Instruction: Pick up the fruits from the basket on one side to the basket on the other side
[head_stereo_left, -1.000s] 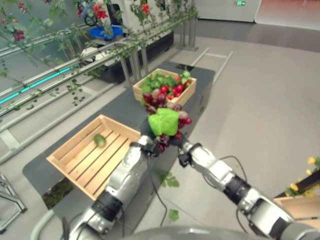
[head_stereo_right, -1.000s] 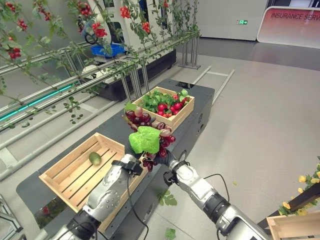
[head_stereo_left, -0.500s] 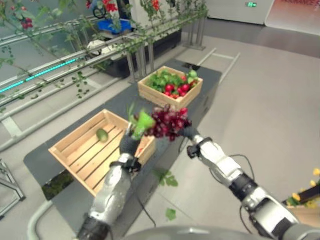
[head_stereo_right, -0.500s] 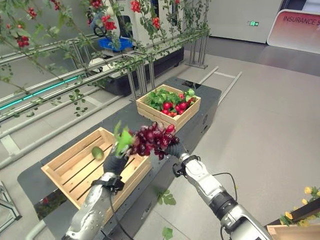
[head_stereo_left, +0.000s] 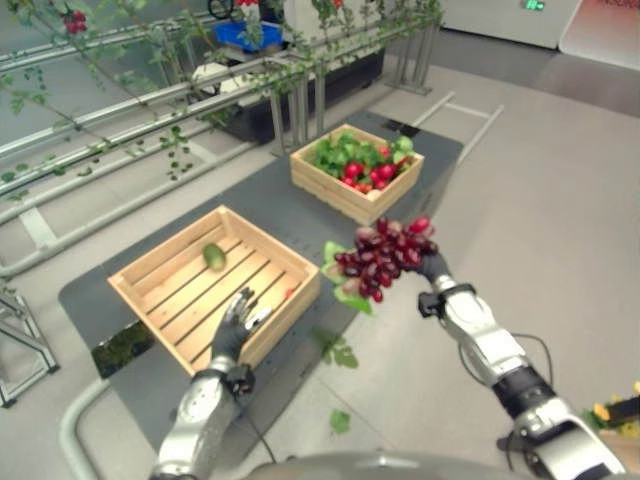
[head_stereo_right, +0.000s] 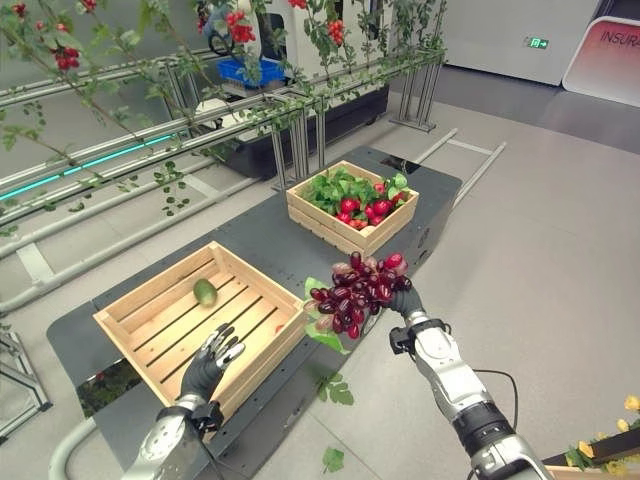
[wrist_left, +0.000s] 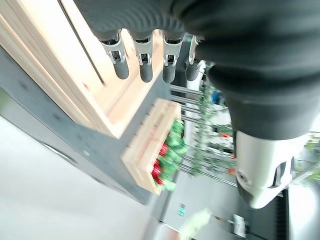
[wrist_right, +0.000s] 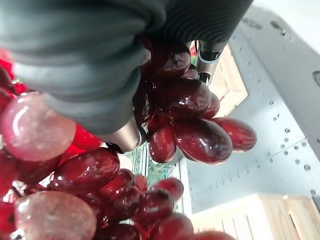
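Note:
A bunch of dark red grapes (head_stereo_left: 384, 258) with a green leaf hangs in the air off the table's front edge, between the two crates. My right hand (head_stereo_right: 404, 299) is shut on it, and its fingers (wrist_right: 206, 60) curl round the berries. The near wooden crate (head_stereo_left: 190, 308) holds one green fruit (head_stereo_left: 213, 257). The far crate (head_stereo_right: 312, 215) is full of red fruits and green leaves. My left hand (head_stereo_left: 237, 319) hovers open at the near crate's front edge, its straight fingers (wrist_left: 145, 65) over the wood.
Both crates sit on a dark grey table (head_stereo_left: 270, 205). Metal rails with leafy vines (head_stereo_left: 150, 110) run behind it. Loose green leaves (head_stereo_left: 335, 352) lie on the floor in front of the table.
My left hand has let go of the bunch's leaf end and dropped, open, to the near crate's front edge. The right hand alone now carries the grapes, further right.

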